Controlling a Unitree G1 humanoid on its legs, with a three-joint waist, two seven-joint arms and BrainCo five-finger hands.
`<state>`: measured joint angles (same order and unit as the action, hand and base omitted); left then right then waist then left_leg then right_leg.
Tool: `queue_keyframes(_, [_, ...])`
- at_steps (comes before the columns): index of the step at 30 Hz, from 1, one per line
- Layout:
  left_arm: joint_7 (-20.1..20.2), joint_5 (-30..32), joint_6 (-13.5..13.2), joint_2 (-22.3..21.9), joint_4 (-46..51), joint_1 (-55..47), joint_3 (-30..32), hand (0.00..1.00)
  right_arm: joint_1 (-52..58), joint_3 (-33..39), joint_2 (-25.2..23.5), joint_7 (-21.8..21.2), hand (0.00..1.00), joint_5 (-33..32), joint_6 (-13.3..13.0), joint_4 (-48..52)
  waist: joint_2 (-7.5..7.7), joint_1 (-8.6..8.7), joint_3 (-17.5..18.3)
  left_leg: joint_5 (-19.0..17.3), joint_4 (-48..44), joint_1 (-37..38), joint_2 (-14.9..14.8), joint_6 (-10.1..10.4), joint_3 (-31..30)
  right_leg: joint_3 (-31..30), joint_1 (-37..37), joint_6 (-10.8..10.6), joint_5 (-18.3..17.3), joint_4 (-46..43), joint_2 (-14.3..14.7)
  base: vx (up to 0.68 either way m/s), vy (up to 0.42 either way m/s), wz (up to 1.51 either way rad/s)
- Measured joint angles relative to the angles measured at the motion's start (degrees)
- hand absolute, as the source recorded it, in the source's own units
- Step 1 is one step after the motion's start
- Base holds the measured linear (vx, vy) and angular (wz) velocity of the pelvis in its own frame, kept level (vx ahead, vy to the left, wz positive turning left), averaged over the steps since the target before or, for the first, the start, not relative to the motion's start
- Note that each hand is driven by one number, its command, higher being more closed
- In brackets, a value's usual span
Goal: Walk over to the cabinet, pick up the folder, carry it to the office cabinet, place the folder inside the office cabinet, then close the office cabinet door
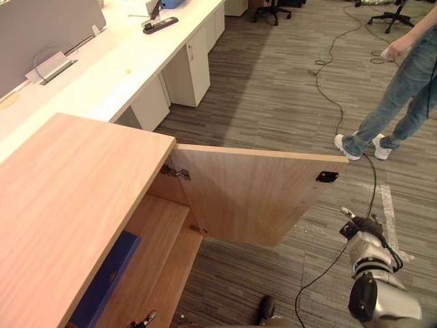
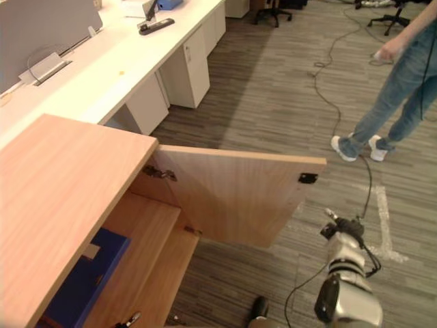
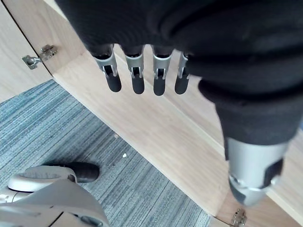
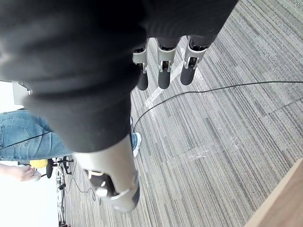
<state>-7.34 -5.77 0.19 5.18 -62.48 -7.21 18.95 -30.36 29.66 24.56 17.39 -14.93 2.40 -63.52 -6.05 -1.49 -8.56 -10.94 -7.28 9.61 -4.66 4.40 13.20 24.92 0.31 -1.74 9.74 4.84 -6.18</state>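
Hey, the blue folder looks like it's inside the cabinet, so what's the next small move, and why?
Probably bring the right hand to the free edge of the door and begin swinging it shut. The blue folder already lies on a shelf inside the office cabinet, the left hand and right hand are open and empty, and the door stands wide open.

Both eye views look steeply down from the head and share nearly the same scene: the open cabinet door point(image 1: 252, 198) and the floor point(image 1: 273, 82). Each wrist view looks from very close along its own hand. The left robot hand point(image 3: 161, 71) faces the cabinet bottom, the right robot hand point(image 4: 163, 66) the floor.
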Motion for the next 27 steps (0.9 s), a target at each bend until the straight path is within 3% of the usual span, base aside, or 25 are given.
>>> queue_keyframes(9, [0.01,-1.06,-1.12,-0.08,0.13,0.03,-2.96,0.0,-12.34,-10.45,3.79,-2.44,0.0,0.44,0.16,-3.77,-2.73,-1.01,-2.18,0.12,-1.01,-2.16,0.62,-0.09,-3.0,1.8,-0.5,-0.37,0.58,0.0,-1.28,-0.03,0.021,0.13])
queue_keyframes(17, [0.01,-1.61,-1.41,-0.13,0.19,-0.72,-4.05,0.0,-16.97,-22.18,5.91,-3.79,0.0,3.37,-0.07,-3.81,-2.81,-1.28,-3.64,0.12,-0.1,-2.59,0.25,-0.09,-3.94,2.33,-1.13,0.13,1.15,0.01,-1.2,-0.05,0.022,0.03])
queue_keyframes(23, [0.06,-1.53,-1.78,-0.11,0.19,-0.73,-4.04,0.0,-17.23,-36.62,8.53,-7.99,0.0,8.87,-0.28,-1.19,-2.63,-0.91,-4.25,0.04,-0.09,-2.61,-0.65,-0.01,-3.88,1.98,-1.34,0.24,1.22,0.04,-0.27,-0.04,0.008,-0.04])
queue_keyframes(27, [0.29,-1.05,-1.9,0.03,1.34,-0.7,-4.03,0.0,-17.19,-48.69,11.8,-10.1,0.0,15.25,-2.26,3.39,-2.4,-0.27,-5.44,-0.13,-0.15,-2.63,-1.48,0.25,-3.63,1.65,-1.45,0.4,1.09,0.04,0.53,-0.02,0.003,-0.06])
